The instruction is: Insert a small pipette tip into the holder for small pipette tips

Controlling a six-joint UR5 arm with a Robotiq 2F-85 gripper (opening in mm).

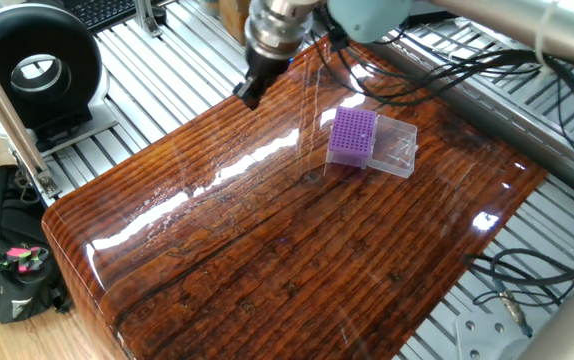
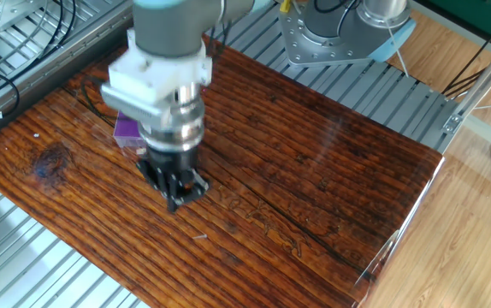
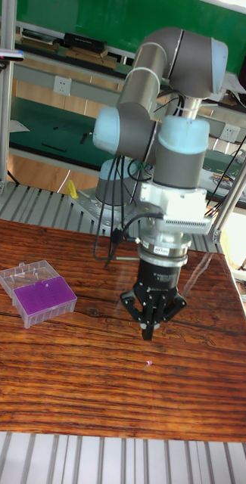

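Observation:
The holder for small pipette tips (image 1: 353, 137) is a purple block with tiny holes, joined to a clear box part (image 1: 397, 151). It stands on the wooden table (image 1: 297, 250), apart from the gripper. In the tall fixed view the holder (image 3: 45, 296) sits at the left. My gripper (image 3: 149, 330) hangs point-down over the board to its right, fingertips together with nothing seen between them. A tiny white pipette tip (image 3: 149, 364) lies on the wood just in front of the gripper. In the other fixed view the tip (image 2: 200, 237) lies below the blurred gripper (image 2: 177, 195), which hides most of the holder (image 2: 126, 128).
A black round device (image 1: 32, 70) and a black bag (image 1: 2, 260) sit off the table's left side. Aluminium rails surround the board. The robot base (image 2: 340, 34) stands behind it, and cables (image 1: 527, 270) run at the right.

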